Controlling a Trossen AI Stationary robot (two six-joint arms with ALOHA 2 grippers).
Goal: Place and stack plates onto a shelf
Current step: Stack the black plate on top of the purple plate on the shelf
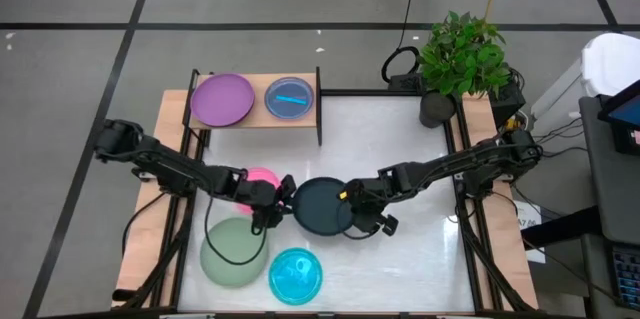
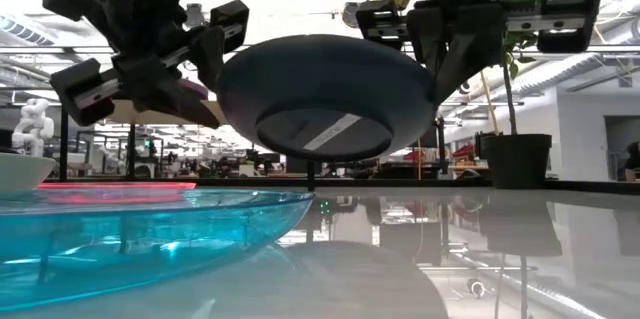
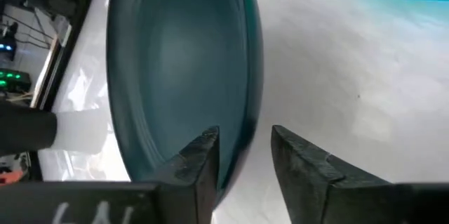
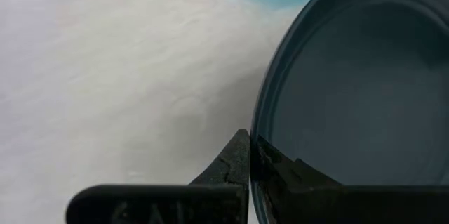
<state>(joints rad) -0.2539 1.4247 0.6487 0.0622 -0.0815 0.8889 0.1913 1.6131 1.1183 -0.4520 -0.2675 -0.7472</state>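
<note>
A black plate (image 1: 320, 207) (image 2: 320, 89) hangs in the air over the middle of the table, between both arms. My right gripper (image 1: 352, 209) (image 4: 251, 161) is shut on its right rim. My left gripper (image 1: 277, 202) (image 3: 242, 161) is open, with one finger on each side of the plate's left rim. The light-wood shelf (image 1: 258, 119) stands at the far left and carries a purple plate (image 1: 222, 99) and a cyan plate (image 1: 290, 98). A pink plate (image 1: 262, 176), a sage-green plate (image 1: 232, 252) and a second cyan plate (image 1: 296, 275) lie on the table. My right gripper pinches the black plate's rim (image 4: 261, 129) on its right side, one finger over the inside, one outside, coming mostly from above. The plate is lifted clear and roughly level, its foot facing down (image 2: 320, 134). My left gripper straddles the left rim (image 3: 245, 133); whether it touches I cannot tell.
The cyan plate (image 2: 130, 229) lies near the table's front edge, just below and in front of the lifted plate. A potted plant (image 1: 460, 54) stands at the far right corner. Bare white tabletop (image 1: 400, 149) stretches to the right of the shelf.
</note>
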